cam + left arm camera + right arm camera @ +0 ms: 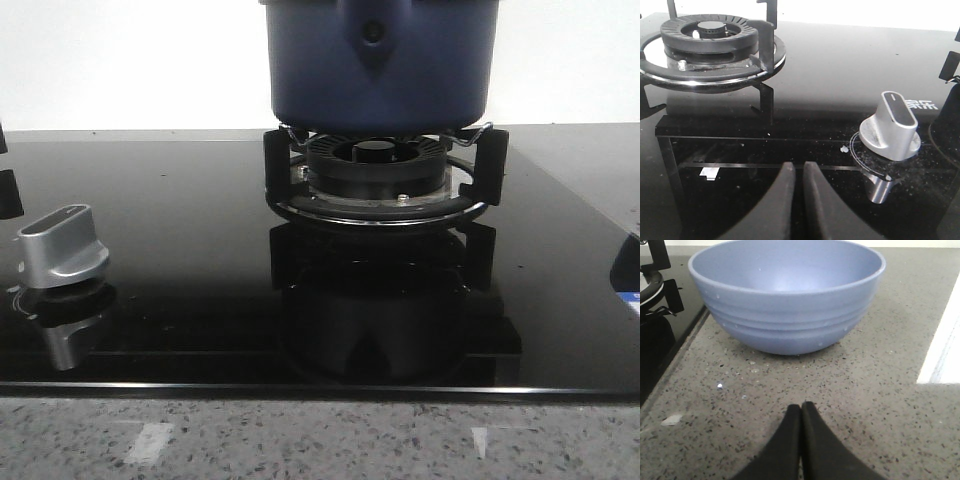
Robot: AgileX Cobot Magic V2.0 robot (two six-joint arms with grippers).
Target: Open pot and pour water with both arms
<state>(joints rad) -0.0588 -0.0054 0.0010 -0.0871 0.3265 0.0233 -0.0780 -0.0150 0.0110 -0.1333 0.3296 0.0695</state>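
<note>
The dark navy-blue pot (380,62) stands on the black burner grate (385,170) at the middle back of the black glass cooktop; its top and lid are cut off by the frame. Its shield-shaped bracket with a rivet faces me. Neither gripper shows in the front view. My left gripper (797,167) is shut and empty, low over the black glass, beside a silver knob (891,125). My right gripper (801,407) is shut and empty over the speckled stone counter, a short way in front of a light blue bowl (787,300). The pot does not show in either wrist view.
A second, bare burner with grate (710,42) shows in the left wrist view beyond the fingers. The silver knob (62,245) sits at the cooktop's left. The cooktop's edge (670,355) runs beside the bowl. A speckled counter strip (320,440) lies in front.
</note>
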